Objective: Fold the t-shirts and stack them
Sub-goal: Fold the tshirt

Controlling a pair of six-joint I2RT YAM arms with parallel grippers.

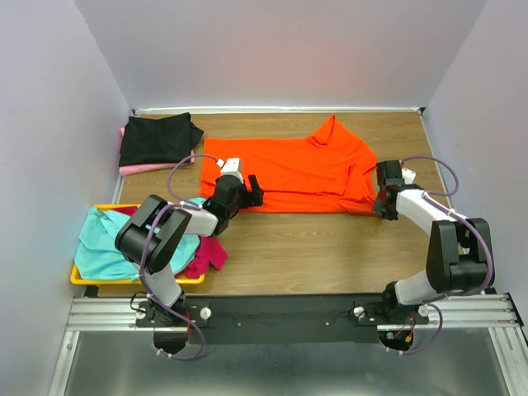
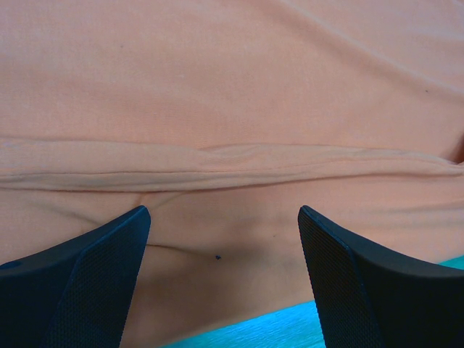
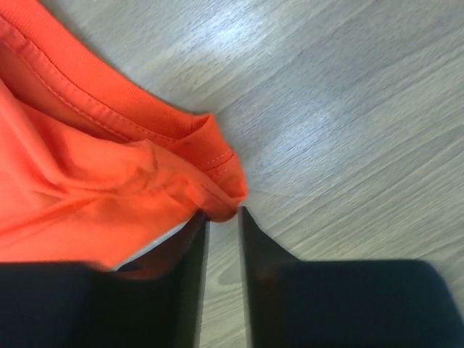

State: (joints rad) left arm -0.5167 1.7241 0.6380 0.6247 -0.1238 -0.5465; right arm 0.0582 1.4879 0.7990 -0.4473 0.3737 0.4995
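Note:
The bright orange t-shirt (image 1: 289,169) lies spread on the wooden table, its right side partly folded over. My left gripper (image 1: 252,188) hovers over the shirt's near left edge, open wide, with a hem fold of orange cloth (image 2: 232,87) between and beyond its fingers (image 2: 94,275). My right gripper (image 1: 381,208) is at the shirt's near right corner. There its jaws stand almost together, pinching the tip of the orange corner (image 3: 217,199). A black t-shirt (image 1: 157,139) lies folded on a pale pink one (image 1: 144,169) at the back left.
A yellow tray (image 1: 78,276) at the near left holds a teal t-shirt (image 1: 103,243) and a magenta one (image 1: 210,254) that spills over its right side. A teal strip (image 2: 246,330) shows under the orange hem. Walls enclose the table on three sides.

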